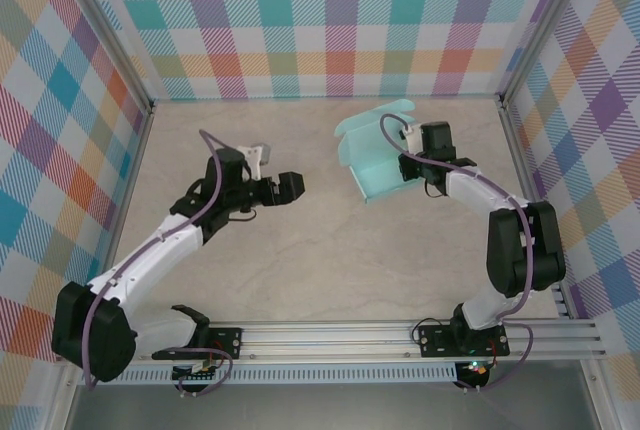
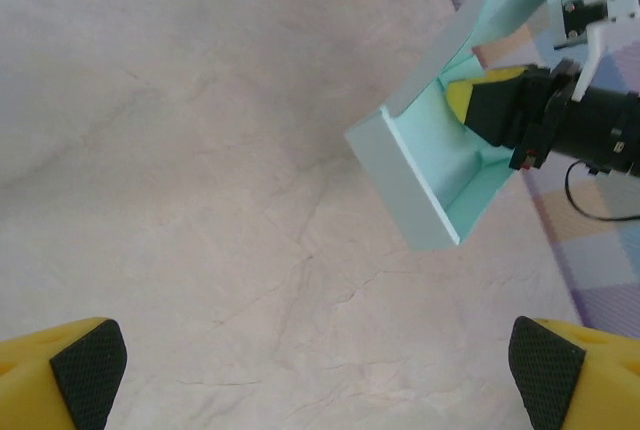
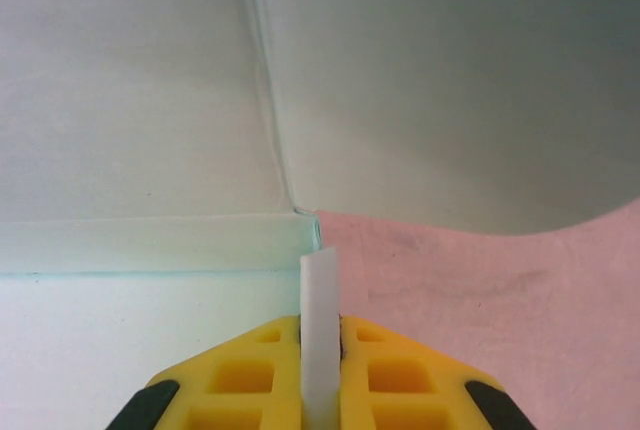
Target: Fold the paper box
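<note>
Paper box [image 1: 372, 172] within right end effector [image 3: 320, 335]

No writing, label, brand mark, number or sign can be read. The paper box [image 1: 372, 165] is plain pale card, the checked walls [image 1: 330, 20] carry only their pattern, and the aluminium rail [image 1: 340, 335] bears no legible marking.
</note>
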Controlling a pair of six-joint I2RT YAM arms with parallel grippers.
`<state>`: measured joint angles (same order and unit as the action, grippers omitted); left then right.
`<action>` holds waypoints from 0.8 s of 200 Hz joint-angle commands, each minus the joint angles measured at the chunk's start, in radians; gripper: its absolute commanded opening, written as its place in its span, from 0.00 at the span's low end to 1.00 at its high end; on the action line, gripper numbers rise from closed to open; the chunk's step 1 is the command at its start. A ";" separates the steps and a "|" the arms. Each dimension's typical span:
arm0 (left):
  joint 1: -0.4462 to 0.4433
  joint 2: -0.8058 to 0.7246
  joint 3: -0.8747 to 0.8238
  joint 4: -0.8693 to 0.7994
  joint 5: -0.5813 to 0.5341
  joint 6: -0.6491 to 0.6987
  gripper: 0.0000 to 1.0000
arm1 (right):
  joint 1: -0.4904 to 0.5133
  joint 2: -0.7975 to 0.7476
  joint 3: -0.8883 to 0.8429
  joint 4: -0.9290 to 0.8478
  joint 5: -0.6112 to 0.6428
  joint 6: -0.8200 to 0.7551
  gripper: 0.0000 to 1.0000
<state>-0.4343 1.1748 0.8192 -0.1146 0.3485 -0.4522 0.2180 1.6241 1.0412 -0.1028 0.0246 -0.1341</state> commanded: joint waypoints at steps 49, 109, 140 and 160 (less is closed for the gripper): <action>-0.113 0.207 -0.056 0.539 0.036 -0.291 1.00 | 0.008 -0.037 -0.073 0.241 -0.056 0.436 0.00; -0.115 0.376 0.050 0.668 0.138 -0.356 1.00 | 0.048 -0.056 -0.082 0.273 -0.071 0.481 0.00; -0.114 0.468 0.085 0.765 0.167 -0.422 1.00 | 0.092 -0.058 -0.078 0.274 -0.063 0.456 0.00; -0.113 0.499 0.098 0.792 0.164 -0.430 0.94 | 0.101 -0.061 -0.075 0.271 -0.067 0.464 0.00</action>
<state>-0.5468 1.6436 0.8841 0.5793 0.4835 -0.8433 0.3035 1.5974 0.9741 0.1268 -0.0238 0.3073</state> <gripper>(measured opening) 0.983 0.119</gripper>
